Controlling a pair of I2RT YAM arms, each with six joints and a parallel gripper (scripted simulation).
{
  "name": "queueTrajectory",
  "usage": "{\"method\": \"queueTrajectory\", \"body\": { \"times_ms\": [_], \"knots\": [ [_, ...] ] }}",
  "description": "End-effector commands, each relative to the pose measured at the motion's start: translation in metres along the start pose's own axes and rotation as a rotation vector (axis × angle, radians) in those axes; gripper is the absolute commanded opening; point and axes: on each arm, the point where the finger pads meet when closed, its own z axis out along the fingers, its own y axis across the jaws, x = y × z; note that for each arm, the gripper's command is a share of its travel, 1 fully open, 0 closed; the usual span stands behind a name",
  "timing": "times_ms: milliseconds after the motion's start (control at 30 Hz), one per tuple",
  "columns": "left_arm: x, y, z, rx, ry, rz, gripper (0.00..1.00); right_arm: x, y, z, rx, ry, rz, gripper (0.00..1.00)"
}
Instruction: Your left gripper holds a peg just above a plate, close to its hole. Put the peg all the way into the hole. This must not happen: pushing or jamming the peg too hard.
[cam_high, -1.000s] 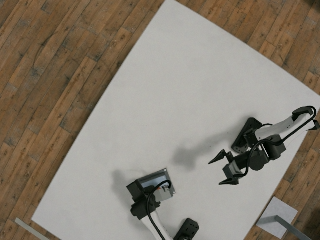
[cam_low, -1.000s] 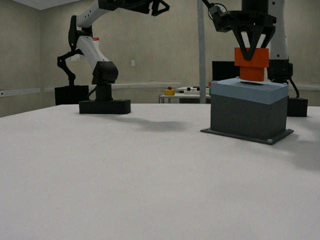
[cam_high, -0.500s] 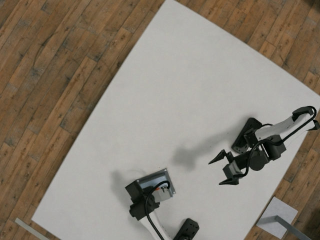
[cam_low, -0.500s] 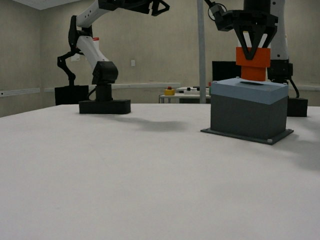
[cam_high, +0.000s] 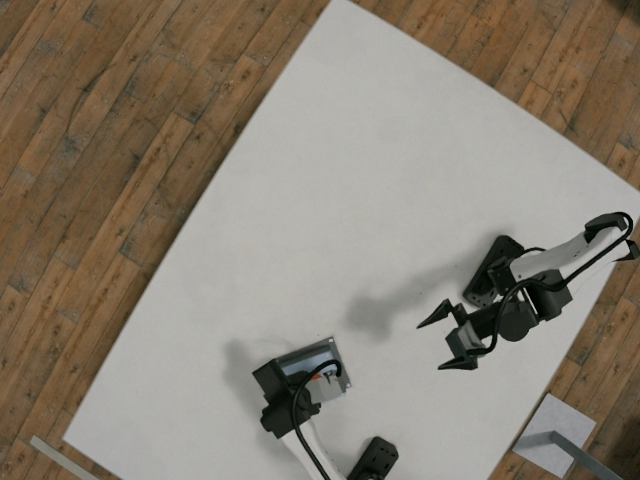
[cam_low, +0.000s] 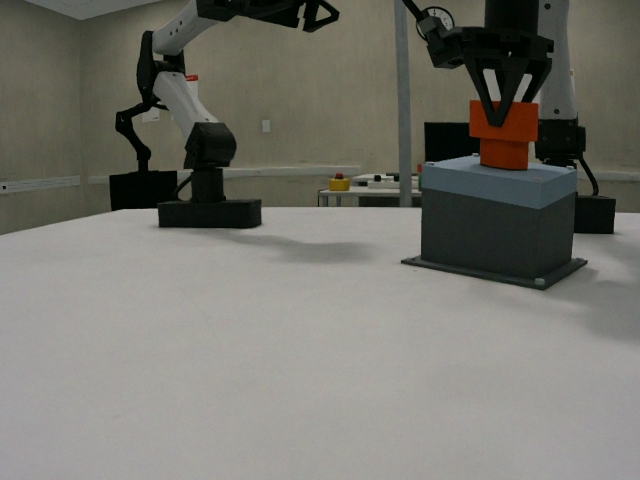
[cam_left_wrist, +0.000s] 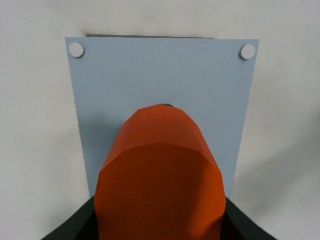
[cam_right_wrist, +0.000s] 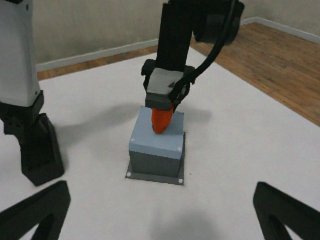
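Observation:
An orange stepped peg (cam_low: 504, 152) (cam_left_wrist: 160, 185) (cam_right_wrist: 161, 120) stands about upright, wide head up. Its narrower lower part meets the top of the light blue plate (cam_low: 465, 186) (cam_left_wrist: 200, 65) (cam_right_wrist: 142, 131), with no clear gap in the exterior view. The peg covers nearly all of the hole (cam_left_wrist: 169, 105); only a thin dark sliver shows past its far edge in the left wrist view. Whether the tip is inside the hole is hidden. My left gripper (cam_low: 505, 114) (cam_left_wrist: 159, 191) is shut on the peg's head. My right gripper (cam_high: 428, 348) (cam_right_wrist: 161, 189) is open and empty, away from the plate.
The plate tops a dark grey block (cam_low: 480, 232) (cam_right_wrist: 152, 165) with a flanged base (cam_low: 454, 270) on the white table (cam_high: 310, 206). The right arm's base (cam_high: 491, 268) (cam_low: 209, 213) stands apart from the block.

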Motion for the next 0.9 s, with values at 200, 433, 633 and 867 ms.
{"method": "queueTrajectory", "body": {
  "times_ms": [200,433,633,867],
  "knots": [
    [-0.005,0.001,-0.007,-0.053,-0.002,-0.002,0.40,0.006,0.001,0.001,0.001,0.016,0.008,1.00],
    [-0.005,0.001,-0.004,-0.050,-0.003,-0.002,0.40,0.006,0.001,0.001,0.001,0.016,0.008,1.00],
    [-0.005,0.001,0.001,-0.047,-0.005,-0.002,0.40,0.006,0.001,0.001,0.001,0.016,0.008,1.00],
    [-0.005,0.001,0.005,-0.050,-0.005,0.001,0.40,0.006,0.001,0.001,0.001,0.016,0.008,1.00]
  ]
}}
